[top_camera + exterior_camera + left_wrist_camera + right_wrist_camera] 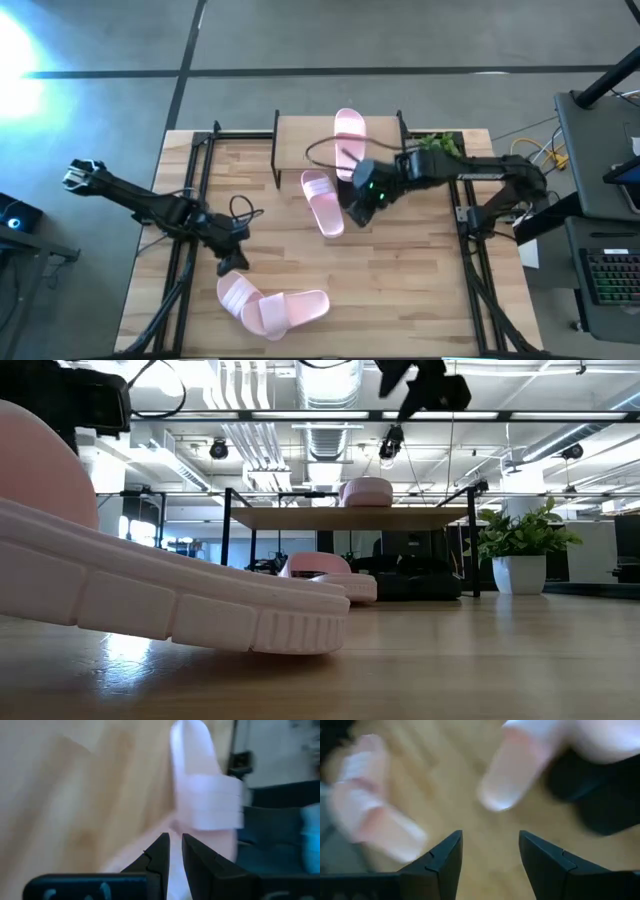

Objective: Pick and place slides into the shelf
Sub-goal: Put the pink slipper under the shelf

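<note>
The shelf stands at the table's far middle, with one pale pink slide lying on its plank top. A second pink slide lies on the table just in front of it. My right gripper hangs open above the table beside that slide, with nothing between its fingers. Two more pink slides lie together near the front edge. My left gripper hovers shut just above and behind them, and one slide shows ahead of its fingers.
A potted plant stands at the shelf's right end. Dark low shapes lie under the shelf. Black frame rails run along both table sides. A desk with a keyboard is off the right edge. Bare wood lies between the slide groups.
</note>
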Tool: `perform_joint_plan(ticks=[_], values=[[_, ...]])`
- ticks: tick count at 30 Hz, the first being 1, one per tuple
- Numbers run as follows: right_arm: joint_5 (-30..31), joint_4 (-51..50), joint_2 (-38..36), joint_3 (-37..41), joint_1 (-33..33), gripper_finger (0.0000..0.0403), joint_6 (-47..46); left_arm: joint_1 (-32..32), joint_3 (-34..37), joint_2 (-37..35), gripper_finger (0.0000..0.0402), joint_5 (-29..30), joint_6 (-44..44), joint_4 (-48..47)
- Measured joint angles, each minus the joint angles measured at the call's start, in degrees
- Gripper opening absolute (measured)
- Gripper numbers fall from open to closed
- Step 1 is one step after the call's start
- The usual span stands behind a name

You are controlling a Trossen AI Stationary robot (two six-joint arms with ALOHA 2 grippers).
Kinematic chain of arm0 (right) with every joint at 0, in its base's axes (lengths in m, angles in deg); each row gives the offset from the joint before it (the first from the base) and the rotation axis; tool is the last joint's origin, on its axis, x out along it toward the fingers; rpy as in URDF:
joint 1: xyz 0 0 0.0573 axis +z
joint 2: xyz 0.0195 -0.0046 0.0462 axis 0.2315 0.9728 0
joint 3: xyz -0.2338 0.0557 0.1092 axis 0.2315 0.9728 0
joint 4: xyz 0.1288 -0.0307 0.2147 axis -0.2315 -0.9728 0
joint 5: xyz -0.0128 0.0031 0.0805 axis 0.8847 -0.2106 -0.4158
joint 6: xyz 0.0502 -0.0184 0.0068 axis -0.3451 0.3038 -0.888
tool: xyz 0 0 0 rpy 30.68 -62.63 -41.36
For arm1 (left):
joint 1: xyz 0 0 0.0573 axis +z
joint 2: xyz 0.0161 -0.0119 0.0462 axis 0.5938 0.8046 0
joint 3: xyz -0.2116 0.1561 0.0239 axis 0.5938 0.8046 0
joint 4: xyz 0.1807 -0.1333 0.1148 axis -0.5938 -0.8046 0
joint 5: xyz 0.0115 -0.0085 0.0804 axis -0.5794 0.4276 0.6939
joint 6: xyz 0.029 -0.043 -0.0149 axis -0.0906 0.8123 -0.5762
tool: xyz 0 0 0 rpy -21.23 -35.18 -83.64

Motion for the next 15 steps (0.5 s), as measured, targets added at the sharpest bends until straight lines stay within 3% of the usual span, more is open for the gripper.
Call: perform_joint_plan(ticks=[4,9,15], values=[[-6.74,6.35,3.16,0.02,4.56,0.0185,-6.57,-1.47,0.16,2.01,0.0036,-6.85,6.31,5.3],[-9.13,17.14,8.46,0.02,9.51,0.0185,-14.11,-6.25,-0.42,2.95,0.0036,-6.5,6.66,6.34],[-12.95,28.55,16.52,0.07,13.32,0.0184,-21.9,-10.21,-0.38,2.95,0.0036,-1.92,6.68,6.08]])
